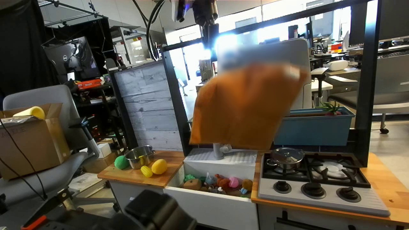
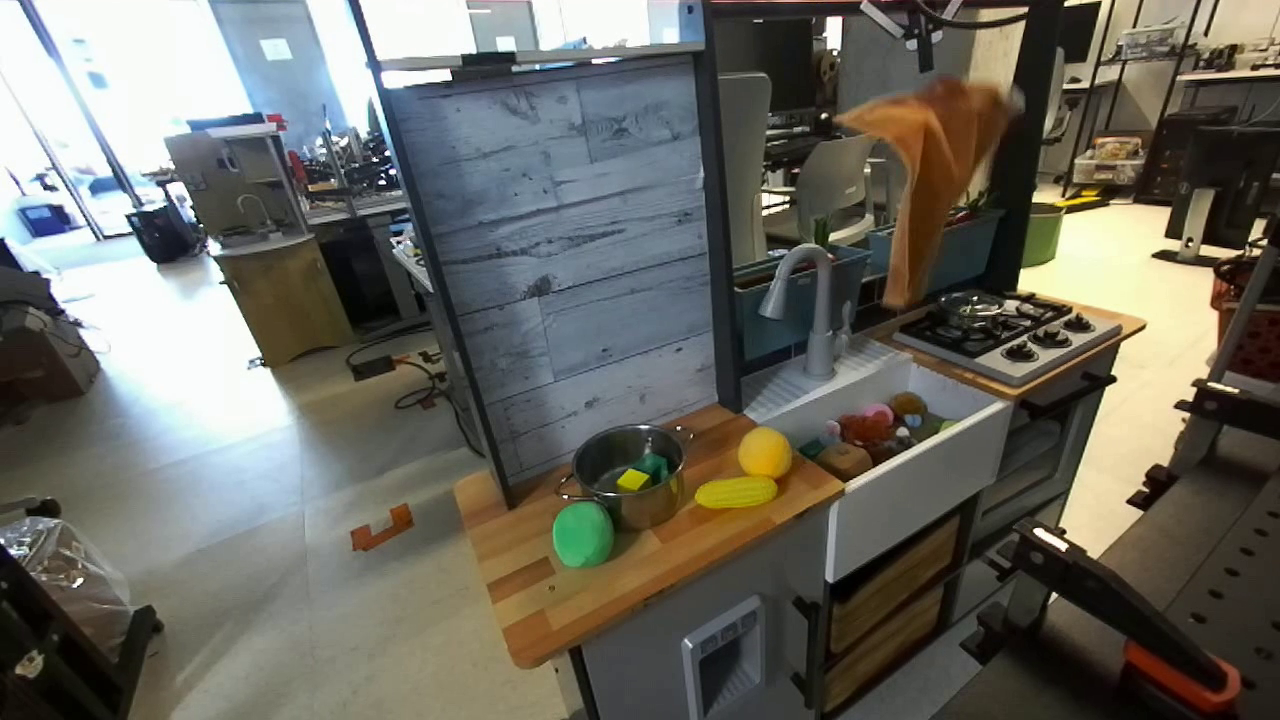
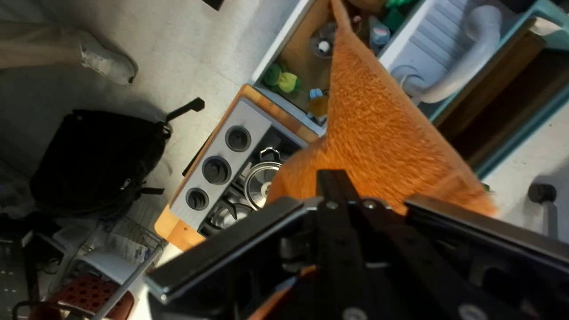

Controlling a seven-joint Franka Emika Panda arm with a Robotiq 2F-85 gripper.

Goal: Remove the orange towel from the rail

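Note:
The orange towel [image 1: 243, 108] is in mid-air and blurred in an exterior view, above the sink and stove. It also shows as a folded, slanting cloth in an exterior view [image 2: 935, 170]. My gripper [image 1: 213, 57] points down near the rail [image 1: 287, 18], and a small gap shows between its tip and the towel. In an exterior view the gripper [image 2: 924, 62] is just above the towel's top edge. In the wrist view the gripper [image 3: 333, 174] has its fingers together, with no cloth seen between them. The towel [image 3: 378, 129] spreads beyond and below the fingertips.
Below are the sink basin [image 2: 915, 470] with several toys, a grey faucet [image 2: 820, 310], a stove [image 1: 319, 191] with a lidded pot [image 1: 284, 158], and blue planters [image 1: 313, 131]. A pot [image 2: 630, 470] and toy food stand on the wooden counter. Black posts [image 1: 367, 83] hold the rail.

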